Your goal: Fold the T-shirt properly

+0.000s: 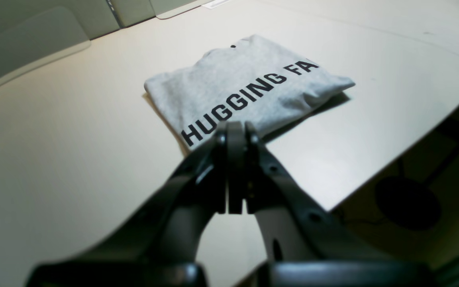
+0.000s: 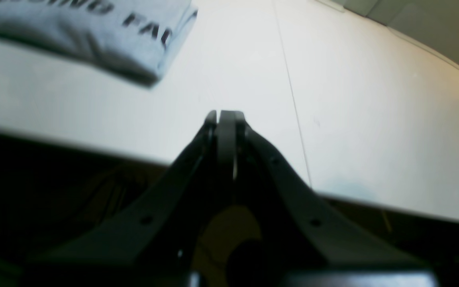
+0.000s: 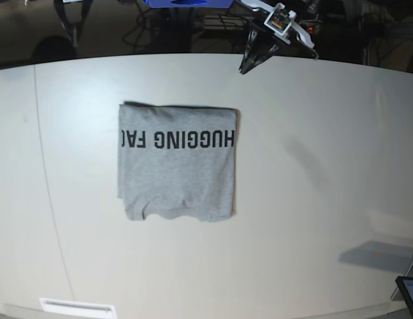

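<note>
The grey T-shirt lies folded into a flat rectangle on the white table, with the black "HUGGING FAC" print facing up. In the left wrist view the T-shirt is just beyond my left gripper, which is shut on nothing. The base view shows the left gripper at the table's far edge, off the shirt's corner and apart from it. My right gripper is shut and empty over the table's edge, and a corner of the T-shirt shows at the upper left of its view.
A thin seam runs across the table left of the shirt. A white label sits at the near edge. The corner of a dark screen shows at the bottom right. Dark floor and cables lie beyond the far edge.
</note>
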You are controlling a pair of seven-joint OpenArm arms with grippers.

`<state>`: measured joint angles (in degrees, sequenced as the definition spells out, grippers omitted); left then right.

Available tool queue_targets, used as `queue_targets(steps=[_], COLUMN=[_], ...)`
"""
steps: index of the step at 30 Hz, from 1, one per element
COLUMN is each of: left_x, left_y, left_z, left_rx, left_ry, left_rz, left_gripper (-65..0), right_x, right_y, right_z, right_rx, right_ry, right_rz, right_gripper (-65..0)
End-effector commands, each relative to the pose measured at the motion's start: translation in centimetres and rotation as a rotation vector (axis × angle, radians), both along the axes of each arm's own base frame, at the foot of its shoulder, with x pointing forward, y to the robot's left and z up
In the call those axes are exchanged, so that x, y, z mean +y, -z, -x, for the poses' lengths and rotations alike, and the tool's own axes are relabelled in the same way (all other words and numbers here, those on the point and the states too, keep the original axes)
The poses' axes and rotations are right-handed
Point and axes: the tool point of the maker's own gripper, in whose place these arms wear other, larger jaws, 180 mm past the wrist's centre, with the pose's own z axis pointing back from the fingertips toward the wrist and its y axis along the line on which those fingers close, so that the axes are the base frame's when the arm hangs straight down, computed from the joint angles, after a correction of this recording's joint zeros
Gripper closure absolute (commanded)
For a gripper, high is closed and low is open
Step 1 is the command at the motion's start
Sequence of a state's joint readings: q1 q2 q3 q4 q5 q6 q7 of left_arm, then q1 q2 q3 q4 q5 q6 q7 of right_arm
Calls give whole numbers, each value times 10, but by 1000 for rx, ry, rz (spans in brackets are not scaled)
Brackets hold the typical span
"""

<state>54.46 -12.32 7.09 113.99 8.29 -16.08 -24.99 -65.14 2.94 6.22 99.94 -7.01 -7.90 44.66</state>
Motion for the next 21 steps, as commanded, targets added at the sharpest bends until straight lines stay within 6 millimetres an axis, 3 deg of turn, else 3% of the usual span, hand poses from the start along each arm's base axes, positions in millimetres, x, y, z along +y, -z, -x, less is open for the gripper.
queue_targets(steps=[1,7,12,14,16,21], left_x=[0,4,4,10,19,47], left_y=[-8,6,25,44,73,161], left_z=[8,49,86,101,124,173], left_rx=[-10,136,276,341,436,667], left_ry=[10,11,7,-3,-27,-109], left_rz=[20,6,0,-16,-39,-109], left_gripper=[0,0,0,0,0,0], right_x=[-7,-28,-37,-43,-36,-24], right_y=[-7,12,51,74,103,168], right_z=[11,65,126,149,175,218], right_rx=[-5,175,380,462,559,767], right_ry=[6,36,53,49,8,-59], right_rz=[26,80,80,84,55,18], right_gripper=[0,0,0,0,0,0])
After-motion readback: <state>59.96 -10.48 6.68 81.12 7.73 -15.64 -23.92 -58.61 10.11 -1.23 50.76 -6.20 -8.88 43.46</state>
